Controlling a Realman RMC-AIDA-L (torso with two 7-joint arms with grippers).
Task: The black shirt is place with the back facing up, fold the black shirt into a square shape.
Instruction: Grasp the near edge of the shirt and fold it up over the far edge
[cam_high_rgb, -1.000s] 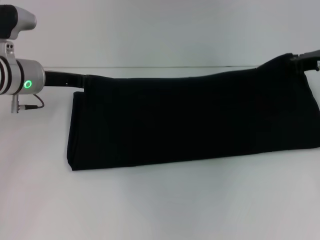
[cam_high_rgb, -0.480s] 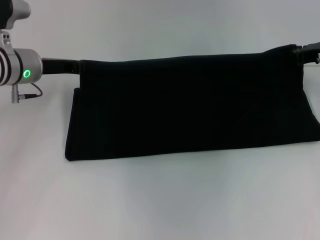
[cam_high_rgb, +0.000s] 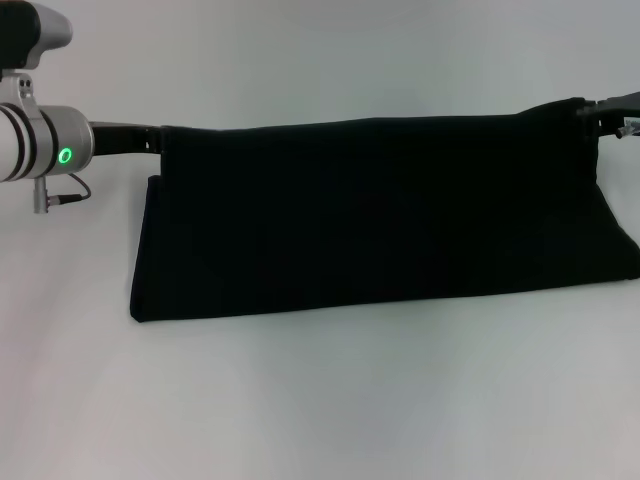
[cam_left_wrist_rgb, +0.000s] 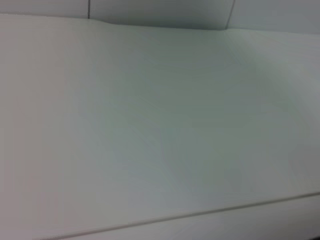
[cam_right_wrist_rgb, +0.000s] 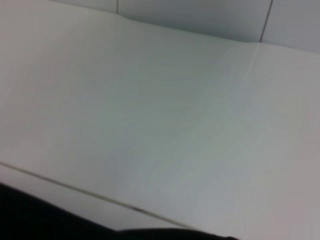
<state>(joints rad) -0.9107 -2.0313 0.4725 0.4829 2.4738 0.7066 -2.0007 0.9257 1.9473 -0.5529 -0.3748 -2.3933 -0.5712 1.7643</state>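
Compared with half a second ago, little change: the black shirt (cam_high_rgb: 380, 220) keeps the same stretched band shape, its top edge between the two grippers stays taut and nearly level, and the left arm's silver wrist with the green light has shifted a touch. A full second ago the top edge sagged toward the left gripper and rose at the right gripper; now it is evened out.

Left gripper (cam_high_rgb: 155, 140) is at the shirt's upper corner on that side, right gripper (cam_high_rgb: 590, 108) at the opposite upper corner. Each corner hangs from its gripper, so both are clamped on the shirt, though the fabric hides the fingertips.

Surface is a plain white desk (cam_high_rgb: 320, 400). The shirt's lower part lies on it below and between the grippers. Both wrist views show only the bare white desk (cam_left_wrist_rgb: 160, 125) running back to a white panelled wall (cam_right_wrist_rgb: 200, 20); a dark strip of shirt (cam_right_wrist_rgb: 30, 215) fills one corner of the right wrist view.

Shirt's long axis runs from gripper to gripper, crosswise in front of the robot. The folded lower edge faces the robot. No lettering visible.
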